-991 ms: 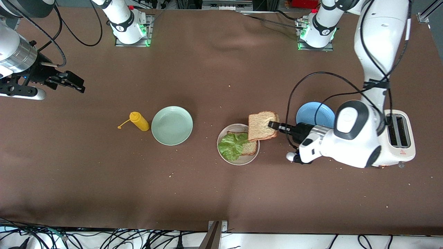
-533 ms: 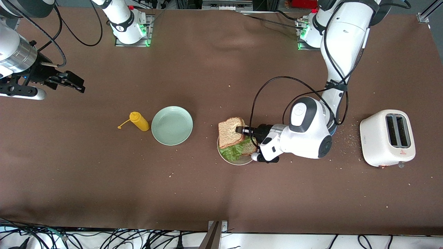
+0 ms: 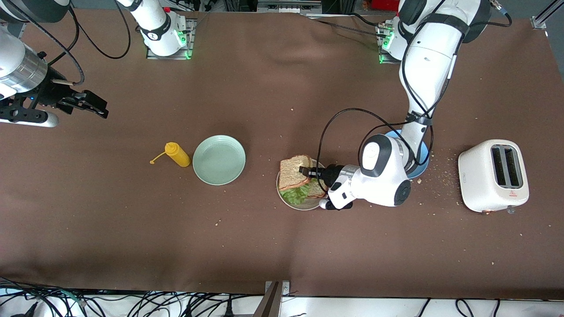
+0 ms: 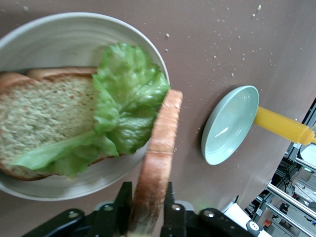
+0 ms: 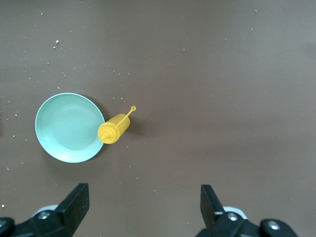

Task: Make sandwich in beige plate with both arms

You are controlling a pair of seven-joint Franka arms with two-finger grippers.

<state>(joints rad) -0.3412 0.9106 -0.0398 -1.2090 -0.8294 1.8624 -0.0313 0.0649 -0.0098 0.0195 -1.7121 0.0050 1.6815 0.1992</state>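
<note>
Nearly there: you've got the bottom slice (image 4: 47,118) and the lettuce (image 4: 118,113) lying in the beige plate (image 3: 304,205), and the top slice (image 3: 294,171) is right over them. Your left claw (image 3: 305,171) sits over the plate with that slice between its fingers; in the left wrist view the slice (image 4: 158,158) stands on edge, tilted over the lettuce, the fingers (image 4: 123,205) flanking its crust. Whether they pinch it or have just begun to let go, I can't tell. What's left, I'd judge, is laying that slice flat on the lettuce and pulling the left claw off the plate.

Against a second ago: the left arm has swung in from beside the blue plate (image 3: 422,160), which its elbow now mostly covers, and the toaster (image 3: 492,175) toward that arm's end of the bench stands in plain view. The slice has come from the plate's edge to sit over the stack, and lower.

Your right claw (image 3: 94,105) waits, spread wide, well apart from the plate, past the green plate (image 3: 219,159) and the mustard bottle (image 3: 177,154); nothing there has moved.
</note>
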